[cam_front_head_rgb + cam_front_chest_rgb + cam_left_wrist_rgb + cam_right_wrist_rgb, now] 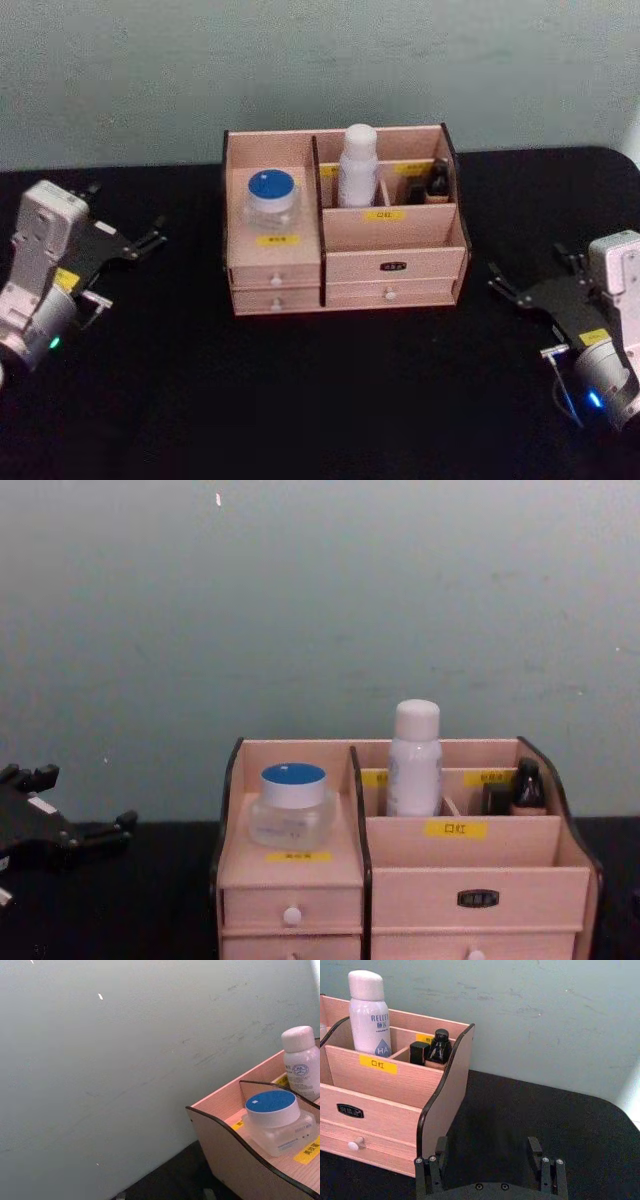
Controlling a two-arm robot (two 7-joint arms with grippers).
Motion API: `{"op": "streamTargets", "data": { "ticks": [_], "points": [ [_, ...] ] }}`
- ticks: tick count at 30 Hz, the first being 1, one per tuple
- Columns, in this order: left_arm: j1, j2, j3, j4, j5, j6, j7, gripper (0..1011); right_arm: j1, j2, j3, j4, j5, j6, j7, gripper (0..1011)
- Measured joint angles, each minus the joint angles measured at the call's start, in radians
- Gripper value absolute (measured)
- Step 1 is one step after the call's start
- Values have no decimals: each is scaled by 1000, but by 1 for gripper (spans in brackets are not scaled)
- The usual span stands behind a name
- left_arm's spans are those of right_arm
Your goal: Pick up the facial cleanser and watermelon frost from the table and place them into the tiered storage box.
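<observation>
The tiered storage box (392, 265) stands at the middle back of the black table. A white capped bottle (356, 167) stands upright in its rear middle compartment, and a clear jar with a blue lid (271, 197) sits on its left tier. Small dark bottles (433, 1049) fill the rear right compartment. I cannot tell which of these is the facial cleanser or the watermelon frost. My left gripper (122, 212) rests open and empty at the table's left, well clear of the box. My right gripper (535, 270) is open and empty at the right, its fingers (432, 1166) spread wide.
A pale green wall (320, 600) rises right behind the box. Black tabletop (320, 400) stretches in front of the box and on both sides. The table's rounded far right corner (620, 1115) lies beyond the right gripper.
</observation>
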Motion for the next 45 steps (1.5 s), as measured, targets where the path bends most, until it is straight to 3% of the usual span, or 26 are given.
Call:
{"op": "streamTargets", "data": {
  "ticks": [45],
  "points": [
    [0,0,0,0,0,0,0,1001,-1,0,0,-1,2,-1,-1,1000]
  ]
}}
